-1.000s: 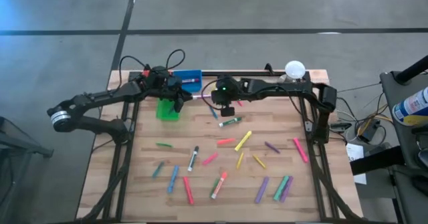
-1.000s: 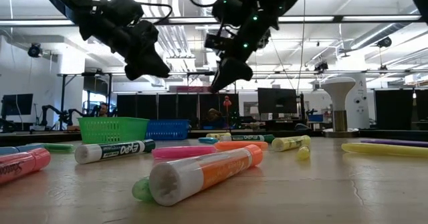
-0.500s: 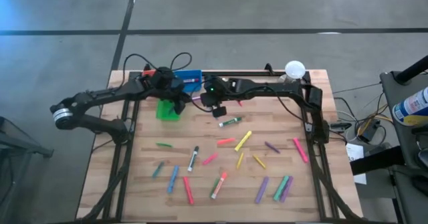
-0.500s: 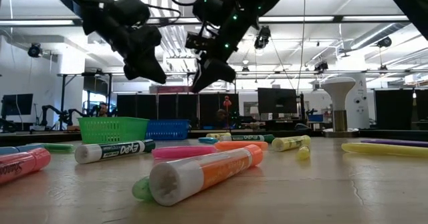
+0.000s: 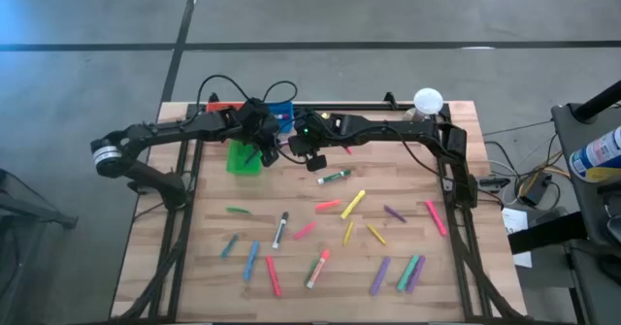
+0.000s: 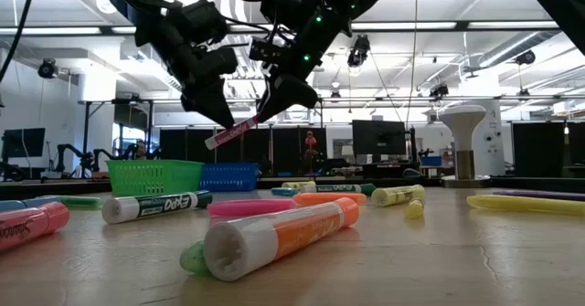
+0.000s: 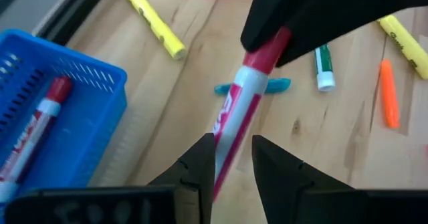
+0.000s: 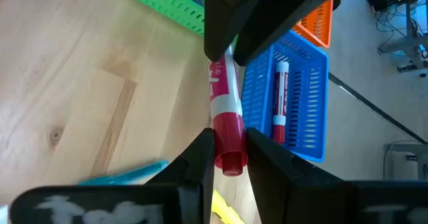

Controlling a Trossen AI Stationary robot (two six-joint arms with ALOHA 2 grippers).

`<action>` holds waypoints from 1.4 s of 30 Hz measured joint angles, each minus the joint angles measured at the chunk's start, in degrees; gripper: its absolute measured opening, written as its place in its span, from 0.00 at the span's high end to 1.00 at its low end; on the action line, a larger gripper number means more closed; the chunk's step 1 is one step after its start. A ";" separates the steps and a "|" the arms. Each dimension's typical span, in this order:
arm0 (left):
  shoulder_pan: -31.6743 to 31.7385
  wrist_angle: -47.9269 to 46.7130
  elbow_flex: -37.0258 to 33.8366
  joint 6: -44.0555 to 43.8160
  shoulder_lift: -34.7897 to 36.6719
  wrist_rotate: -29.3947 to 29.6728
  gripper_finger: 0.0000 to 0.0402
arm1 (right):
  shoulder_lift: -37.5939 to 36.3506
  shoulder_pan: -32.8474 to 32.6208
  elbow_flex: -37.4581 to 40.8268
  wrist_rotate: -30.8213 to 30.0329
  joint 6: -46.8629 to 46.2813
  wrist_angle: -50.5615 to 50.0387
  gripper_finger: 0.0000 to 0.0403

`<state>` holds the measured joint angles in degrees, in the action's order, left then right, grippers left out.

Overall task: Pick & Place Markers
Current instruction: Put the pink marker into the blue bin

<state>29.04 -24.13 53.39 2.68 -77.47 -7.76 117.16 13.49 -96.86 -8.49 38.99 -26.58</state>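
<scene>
A white-barrelled marker with a red cap [image 6: 233, 132] hangs in the air over the table's far left, near the bins. My right gripper [image 8: 227, 160] is shut on it. My left gripper [image 7: 233, 167] is open, and its fingers stand on either side of the barrel's free end [image 7: 224, 150], with a gap on one side. In the high view the two grippers meet tip to tip, left [image 5: 266, 150] and right [image 5: 294, 146]. Several other markers [image 5: 335, 177] lie flat on the table. My right gripper pinches the marker's red cap end [image 8: 227, 140] between its two fingers. It comes slanting down from the table's right, and the fingers lie along the marker. The marker is lifted clear and slants down past the fingertips toward my left gripper. My left gripper: one finger [image 7: 200, 164] lies close against the barrel, and I cannot tell whether it touches.
A green bin [image 5: 243, 158], a blue bin [image 8: 297, 97] with a marker in it and an orange bin [image 8: 319, 15] stand at the far left, right by the grippers. Loose markers cover the table's middle and near part [image 5: 320, 267]. A white lamp [image 5: 427, 100] stands at the far right.
My right gripper has carried the marker toward the table's left. My left gripper has come down a little and turned, so its fingers now stand on either side of the marker's free end. The marker now shows slanting in the low view.
</scene>
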 joint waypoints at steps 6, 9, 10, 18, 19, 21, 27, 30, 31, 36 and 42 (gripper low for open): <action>-1.22 0.48 0.00 1.83 1.07 0.36 0.76 | 0.00 0.00 -0.04 0.44 -0.90 0.11 0.83; -2.02 0.52 0.00 2.39 1.07 0.38 0.76 | -0.02 0.03 -0.23 3.27 -1.81 -0.04 0.83; -2.33 0.54 0.00 2.71 1.03 0.38 0.76 | -0.02 0.03 -0.37 4.20 -2.19 -0.01 0.83; -3.87 0.62 0.00 4.18 0.37 0.72 0.76 | -0.07 -0.02 -1.07 6.42 -3.32 0.41 0.83; -3.88 0.57 0.00 4.21 0.40 0.71 0.76 | -0.07 -0.02 -1.07 6.41 -3.36 0.49 0.83; -3.89 0.49 0.00 4.21 0.41 0.62 0.76 | -0.07 -0.04 -1.07 6.64 -3.42 0.57 0.83; -3.91 0.05 0.00 4.35 0.48 0.27 0.82 | -0.07 -0.14 -1.01 7.46 -3.48 1.57 0.78; -3.83 -1.68 0.14 4.18 0.48 0.33 0.87 | -0.24 -0.18 -1.01 7.41 -3.60 2.35 0.73; -3.76 -2.40 0.20 4.28 0.48 0.94 0.88 | -0.41 -0.21 -1.01 7.17 -3.72 2.30 0.71; -2.71 -3.04 1.34 7.65 0.78 4.79 0.88 | -2.18 -0.13 -0.96 6.20 -5.23 0.95 0.63; 1.67 -3.87 4.10 12.74 0.78 9.75 0.88 | -8.19 0.17 0.68 2.33 -9.04 -6.31 0.64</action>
<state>30.71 -28.00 57.49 15.42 -76.69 1.99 108.97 13.66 -96.18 -6.16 29.95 -32.88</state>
